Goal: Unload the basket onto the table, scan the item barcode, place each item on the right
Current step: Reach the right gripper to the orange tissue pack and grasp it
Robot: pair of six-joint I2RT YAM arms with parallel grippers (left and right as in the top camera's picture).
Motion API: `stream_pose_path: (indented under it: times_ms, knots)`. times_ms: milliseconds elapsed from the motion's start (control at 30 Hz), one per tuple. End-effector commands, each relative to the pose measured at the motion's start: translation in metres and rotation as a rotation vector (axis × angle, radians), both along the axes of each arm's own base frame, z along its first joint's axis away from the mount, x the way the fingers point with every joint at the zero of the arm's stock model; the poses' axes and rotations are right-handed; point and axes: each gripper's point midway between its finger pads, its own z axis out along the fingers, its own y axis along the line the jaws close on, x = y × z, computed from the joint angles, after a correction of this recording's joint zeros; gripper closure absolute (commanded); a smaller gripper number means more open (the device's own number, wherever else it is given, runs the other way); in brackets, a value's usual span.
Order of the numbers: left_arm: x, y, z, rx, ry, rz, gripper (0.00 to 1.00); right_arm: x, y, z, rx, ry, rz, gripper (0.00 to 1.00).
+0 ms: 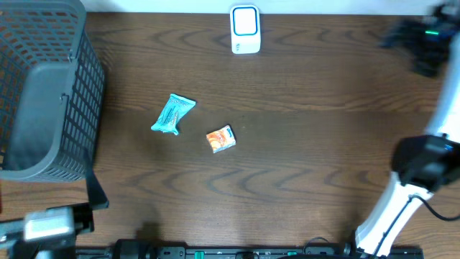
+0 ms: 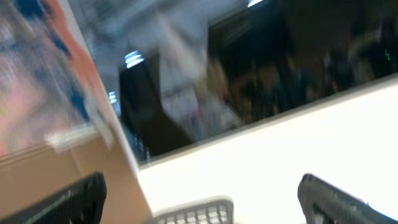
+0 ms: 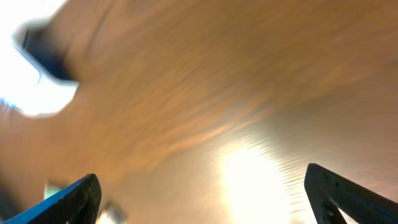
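Orange packet [image 1: 221, 139], barcode indistinct (small), wrist views blurred

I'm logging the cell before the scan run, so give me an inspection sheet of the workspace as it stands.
Surface: dark wood-grain table.
Job's things: white barcode scanner at the far edge; blue packet and orange box mid-table, apart.
Clutter: grey mesh basket at the left.
Grippers: left claw open, empty; right claw open, empty.
Cables: dark cable beside the right arm.
Surroundings: blurred, cannot tell.
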Motion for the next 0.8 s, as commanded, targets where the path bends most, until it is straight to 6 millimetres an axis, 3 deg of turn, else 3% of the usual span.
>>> stream_pose_path:
  times_ms: [0, 33, 100, 133, 167, 200, 233, 267, 300, 333, 533, 633, 767]
  knots:
    - [0.004, 0.009, -0.006, -0.007, 0.018, 0.056, 0.02, -0.009, 0.102, -0.013, 0.044, 0.064, 0.249, 0.01]
    - [0.004, 0.009, -0.005, -0.008, 0.007, 0.055, 0.02, -0.022, 0.154, -0.026, 0.038, 0.107, 0.397, 0.01]
    - [0.003, 0.009, -0.005, -0.008, 0.004, 0.055, 0.02, -0.034, 0.197, -0.037, 0.044, 0.138, 0.495, 0.01]
    - [0.002, 0.009, -0.005, -0.008, 0.003, 0.055, 0.02, -0.042, 0.221, -0.043, 0.051, 0.149, 0.549, 0.17]
    - [0.001, 0.009, -0.004, -0.008, 0.0, 0.055, 0.02, -0.049, 0.245, -0.052, 0.046, 0.156, 0.605, 0.48]
    - [-0.001, 0.009, -0.004, -0.008, -0.006, 0.055, 0.02, -0.061, 0.284, -0.067, 0.032, 0.154, 0.693, 0.95]
    - [-0.002, 0.009, -0.003, -0.008, -0.01, 0.055, 0.02, -0.065, 0.297, -0.073, 0.031, 0.151, 0.719, 0.99]
    - [-0.005, 0.009, -0.002, -0.008, -0.017, 0.054, 0.02, -0.077, 0.333, -0.092, 0.032, 0.138, 0.776, 0.99]
    - [-0.007, 0.009, -0.002, -0.008, -0.021, 0.053, 0.02, -0.08, 0.345, -0.098, 0.032, 0.127, 0.795, 0.99]
    - [-0.01, 0.009, -0.001, -0.008, -0.03, 0.053, 0.02, -0.089, 0.37, -0.114, 0.025, 0.102, 0.843, 0.99]
    - [-0.024, 0.009, 0.003, -0.01, -0.068, 0.052, 0.02, -0.111, 0.431, -0.164, -0.055, -0.015, 0.904, 0.99]
    - [-0.029, 0.009, 0.003, -0.011, -0.079, 0.052, 0.02, -0.117, 0.44, -0.177, -0.042, -0.024, 0.898, 0.99]
    - [-0.032, 0.009, 0.004, -0.012, -0.087, 0.052, 0.02, -0.114, 0.438, -0.185, -0.07, -0.039, 0.885, 0.99]
